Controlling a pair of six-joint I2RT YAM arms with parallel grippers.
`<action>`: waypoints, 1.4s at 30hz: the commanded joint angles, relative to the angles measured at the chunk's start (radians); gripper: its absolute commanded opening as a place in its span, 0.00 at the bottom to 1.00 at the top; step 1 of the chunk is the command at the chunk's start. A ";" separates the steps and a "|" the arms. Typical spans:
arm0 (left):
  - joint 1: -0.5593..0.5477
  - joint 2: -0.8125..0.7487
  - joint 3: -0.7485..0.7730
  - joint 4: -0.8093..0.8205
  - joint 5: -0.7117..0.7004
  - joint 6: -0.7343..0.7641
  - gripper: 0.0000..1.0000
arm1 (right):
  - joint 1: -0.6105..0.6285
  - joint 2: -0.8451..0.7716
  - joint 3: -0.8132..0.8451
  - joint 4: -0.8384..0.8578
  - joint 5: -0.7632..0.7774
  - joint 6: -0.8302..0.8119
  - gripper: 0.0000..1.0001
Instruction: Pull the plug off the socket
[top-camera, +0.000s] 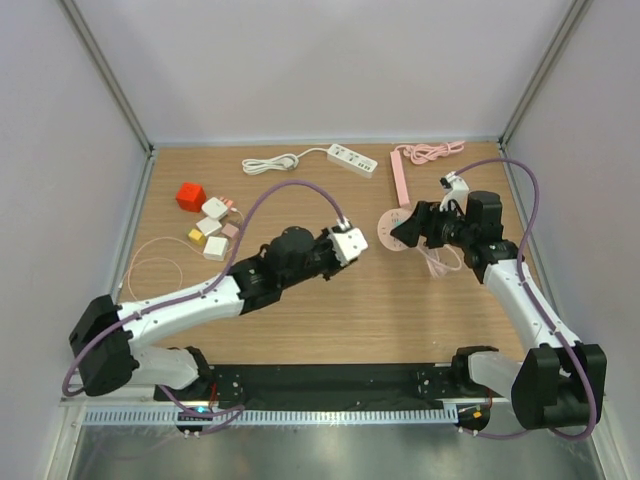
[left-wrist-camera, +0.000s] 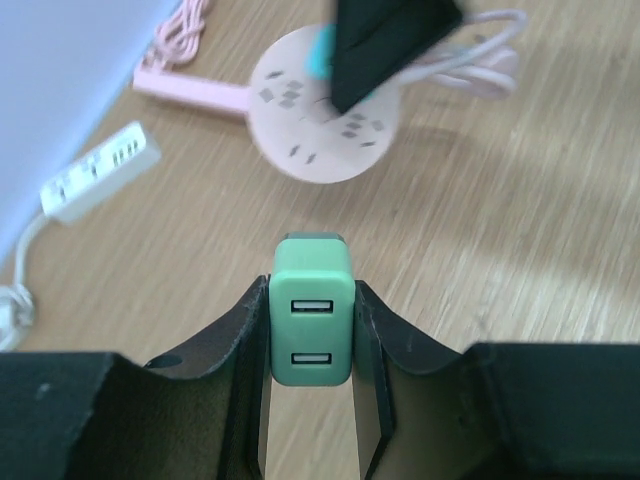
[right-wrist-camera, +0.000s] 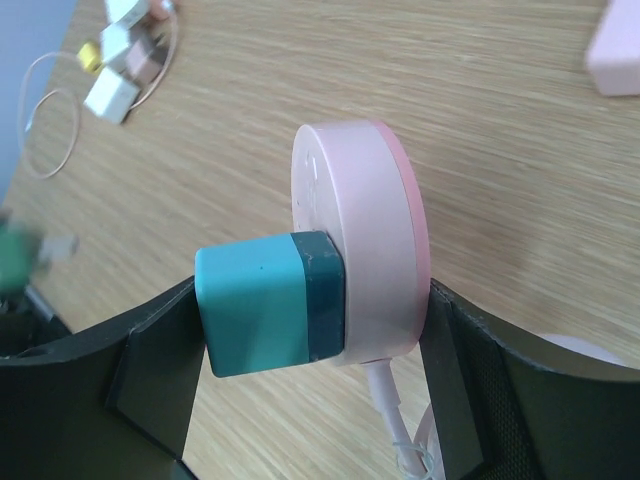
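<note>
My left gripper (left-wrist-camera: 311, 292) is shut on a green two-port USB plug (left-wrist-camera: 311, 312), held above the wood, free of any socket. Ahead of it lies the round pink socket (left-wrist-camera: 300, 120), partly covered by the right arm's black finger. In the right wrist view this socket (right-wrist-camera: 365, 240) is seen edge-on, with a teal plug (right-wrist-camera: 255, 305) still seated in its face. My right gripper (right-wrist-camera: 312, 295) spans both, one finger against the teal plug and the other against the socket's back. From above, the left gripper (top-camera: 347, 245) sits left of the socket (top-camera: 386, 235) and the right gripper (top-camera: 408, 228).
A white power strip (top-camera: 352, 159) and a pink power strip (top-camera: 400, 180) with its coiled cable (top-camera: 435, 152) lie at the back. A red cube (top-camera: 190, 196), several small adapters (top-camera: 213, 228) and a thin cable loop (top-camera: 150, 265) lie at the left. The socket's white cord (top-camera: 440, 262) trails beside the right arm.
</note>
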 joint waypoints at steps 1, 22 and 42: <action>0.172 -0.120 -0.094 0.127 0.046 -0.277 0.00 | 0.005 -0.013 0.049 0.077 -0.225 -0.069 0.01; 1.237 0.016 -0.380 0.403 0.376 -1.316 0.00 | 0.004 -0.012 0.055 0.069 -0.253 -0.092 0.01; 1.426 0.430 -0.110 0.308 0.445 -1.327 0.25 | -0.001 0.003 0.060 0.071 -0.265 -0.093 0.01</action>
